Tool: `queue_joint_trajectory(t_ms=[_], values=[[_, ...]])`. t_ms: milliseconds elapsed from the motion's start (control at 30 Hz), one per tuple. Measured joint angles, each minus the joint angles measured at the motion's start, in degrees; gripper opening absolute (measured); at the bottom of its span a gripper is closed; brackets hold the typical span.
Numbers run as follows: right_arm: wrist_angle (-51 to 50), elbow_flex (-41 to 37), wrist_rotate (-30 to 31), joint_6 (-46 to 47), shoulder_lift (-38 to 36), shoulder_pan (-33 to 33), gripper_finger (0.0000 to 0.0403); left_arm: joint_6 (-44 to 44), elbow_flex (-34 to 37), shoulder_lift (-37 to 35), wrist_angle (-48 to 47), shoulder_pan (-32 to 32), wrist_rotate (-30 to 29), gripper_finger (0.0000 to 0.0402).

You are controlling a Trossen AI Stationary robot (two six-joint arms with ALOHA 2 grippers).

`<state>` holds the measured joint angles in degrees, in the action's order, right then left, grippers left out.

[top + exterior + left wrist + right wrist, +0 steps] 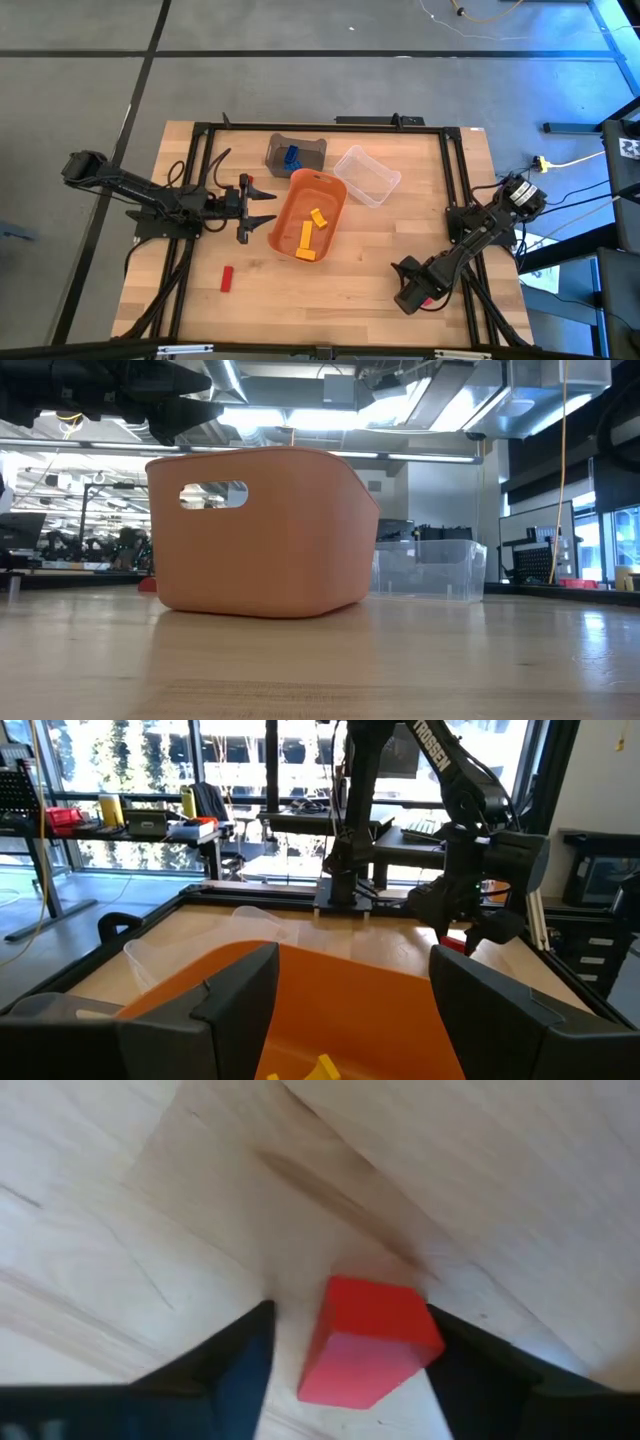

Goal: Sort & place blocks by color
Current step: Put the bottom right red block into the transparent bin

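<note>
My right gripper [350, 1355] points down at the table near its near right corner [415, 292] and is open. A red block [368, 1342] rests on the wood between its fingers, closer to one of them. My left gripper [258, 208] is open and empty, level at the left rim of the orange tub [308, 215]. The tub holds yellow blocks [310, 235]. Blue blocks [291, 155] lie in the grey bin [312, 148]. One red block [227, 278] lies on the table near the near left corner. Another red block [245, 181] lies beside the left gripper. My right gripper has a finger on either side of the red block. One finger [470, 1355] stands right against the block's side [425, 1335]; whether it touches, I cannot tell. A gap shows at the other finger [235, 1355]. The block sits flat on the table.
A clear bin [366, 175] stands right of the grey bin, at the tub's far right. A black frame [320, 125] runs round the work area. Bare wood lies between the tub and my right gripper and along the near edge.
</note>
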<state>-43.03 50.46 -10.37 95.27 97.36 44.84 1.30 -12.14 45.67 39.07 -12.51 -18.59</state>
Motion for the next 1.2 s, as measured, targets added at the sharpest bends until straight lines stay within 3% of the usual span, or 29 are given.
queue_joint_trajectory(t_ms=[200,467,600,900,1200], values=[[-1.0,0.0,-1.3,-6.1,0.1,0.0,0.0133,0.0,0.0,0.0,0.0,0.0,0.0,0.0251],[-2.0,-0.4,-1.4,-24.7,-3.0,-0.1,0.0133,0.0,0.0,0.0,0.0,0.0,0.0,0.0251],[-0.2,-0.4,4.0,-36.3,-5.9,-1.8,0.0133,0.1,0.0,0.0,0.0,0.0,0.0,0.0251],[20.1,-0.3,16.7,-67.2,-9.9,-12.8,0.0133,0.2,0.0,0.0,0.0,0.0,0.0,0.0251],[26.8,-0.3,26.9,-88.5,-11.2,-26.2,0.0133,0.1,0.0,0.0,0.0,0.0,0.0,0.0251]])
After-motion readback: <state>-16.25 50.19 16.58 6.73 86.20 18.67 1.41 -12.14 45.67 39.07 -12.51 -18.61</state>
